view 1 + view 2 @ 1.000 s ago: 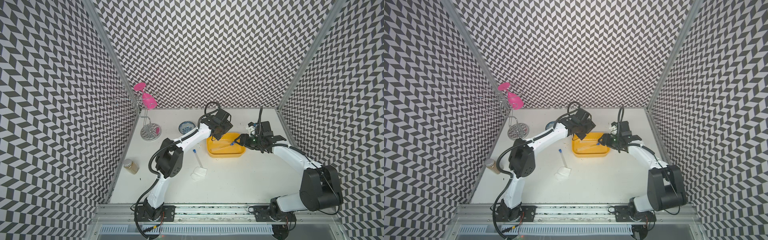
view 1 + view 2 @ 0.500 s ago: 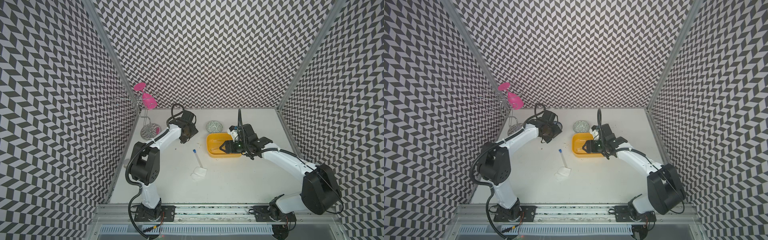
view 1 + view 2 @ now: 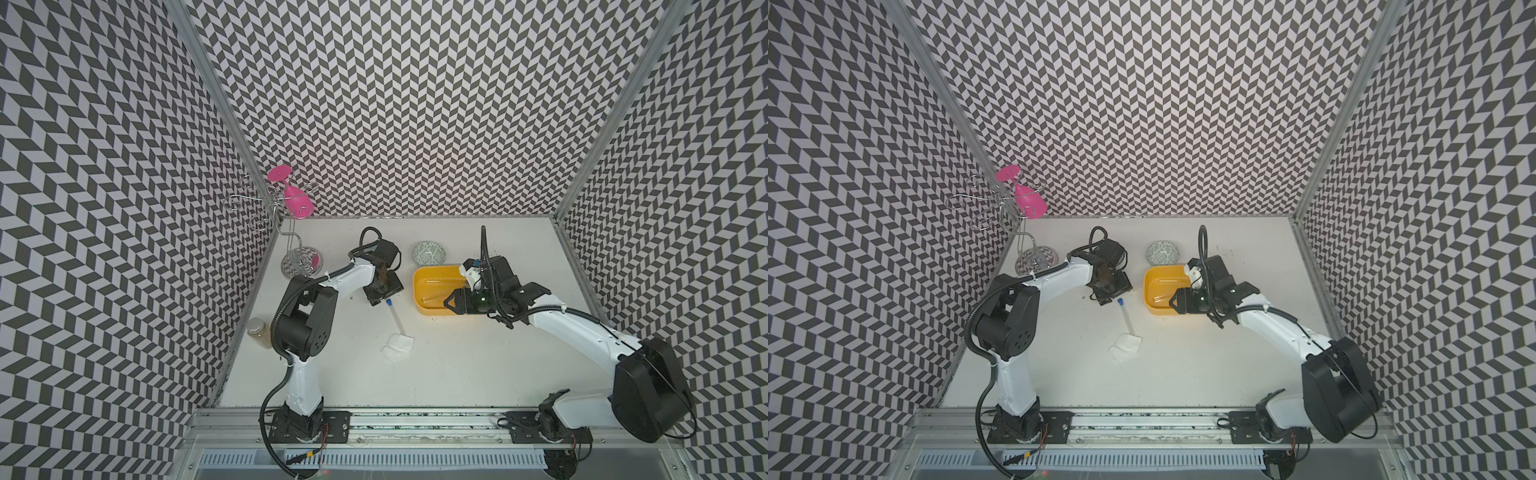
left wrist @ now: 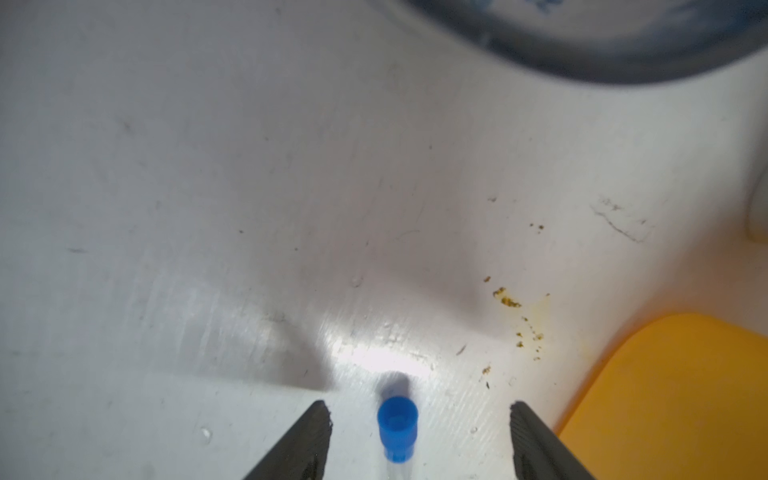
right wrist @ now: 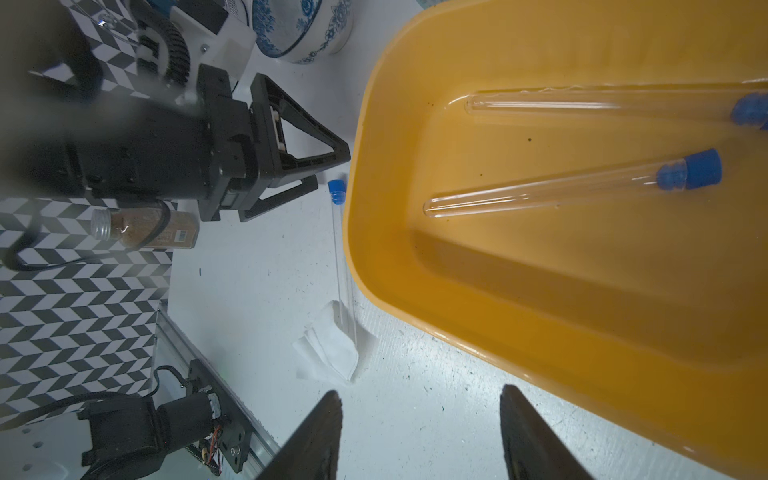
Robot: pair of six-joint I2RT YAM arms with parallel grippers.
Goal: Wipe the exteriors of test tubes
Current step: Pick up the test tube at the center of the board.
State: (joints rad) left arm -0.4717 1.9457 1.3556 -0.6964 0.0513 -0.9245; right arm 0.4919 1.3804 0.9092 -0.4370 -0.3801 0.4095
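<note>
Left gripper (image 4: 419, 405) gapes astride a slim clear test tube's (image 3: 397, 319) blue cap (image 4: 397, 426); right gripper (image 5: 420, 392) gapes empty.

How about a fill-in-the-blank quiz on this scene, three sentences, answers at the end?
1. The number of capped tubes lying in the yellow tub is ___.
2. The third tube, outside the tub, rests its closed end on the white ___.
3. The left hand stands open on either side of that tube's ___ cap, not touching it.

Missing words: two; tissue; blue.
</note>
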